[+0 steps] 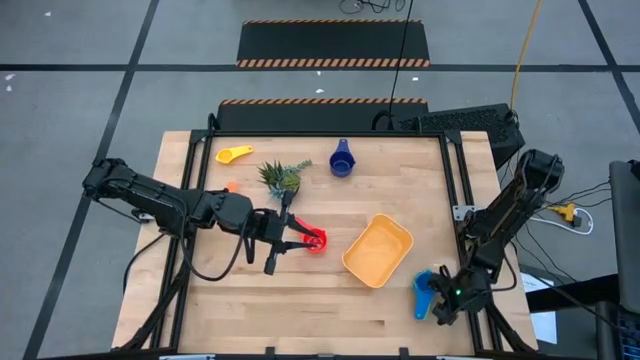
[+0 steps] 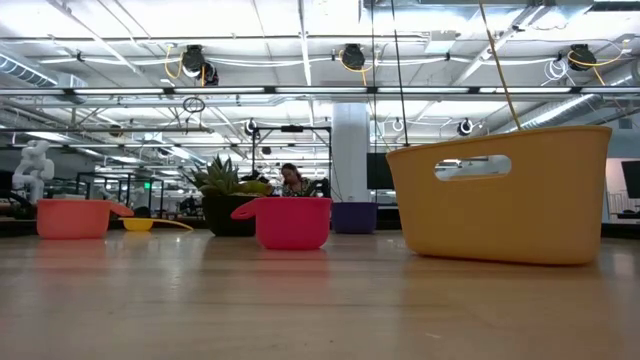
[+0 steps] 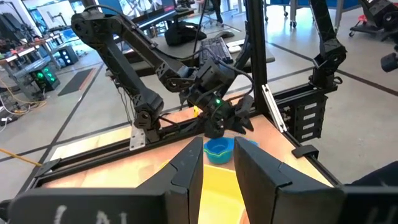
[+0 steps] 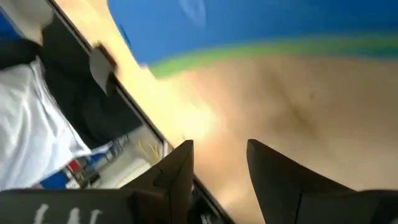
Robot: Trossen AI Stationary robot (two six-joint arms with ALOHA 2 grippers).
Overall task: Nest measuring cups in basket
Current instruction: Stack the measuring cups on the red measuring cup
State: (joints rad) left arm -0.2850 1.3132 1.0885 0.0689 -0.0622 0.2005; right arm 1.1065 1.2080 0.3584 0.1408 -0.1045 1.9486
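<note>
Table stock, as you see it from above:

- Basket: orange-yellow, lying askew right of centre on the wooden table. Nothing shows inside it.
- Red cup: mid-table, just left of the basket. Your left gripper is high above the table, fingers only overlapping this cup in the view from above. In the left wrist view the two fingers stand slightly apart.
- Dark blue cup: near the far edge, well apart from the basket.
- Yellow cup: far left corner area, handle pointing right.
- Blue cup with a lighter blue piece beside it: near the right front corner, just beyond the basket's corner. Your right gripper sits low right beside these; its fingers show a gap, and you cannot tell whether anything is held. A green band shows under the blue in the right wrist view.
- Potted plant: spiky, standing between the yellow cup and the left gripper.
- Small orange item: left of the plant; too small to identify.
</note>
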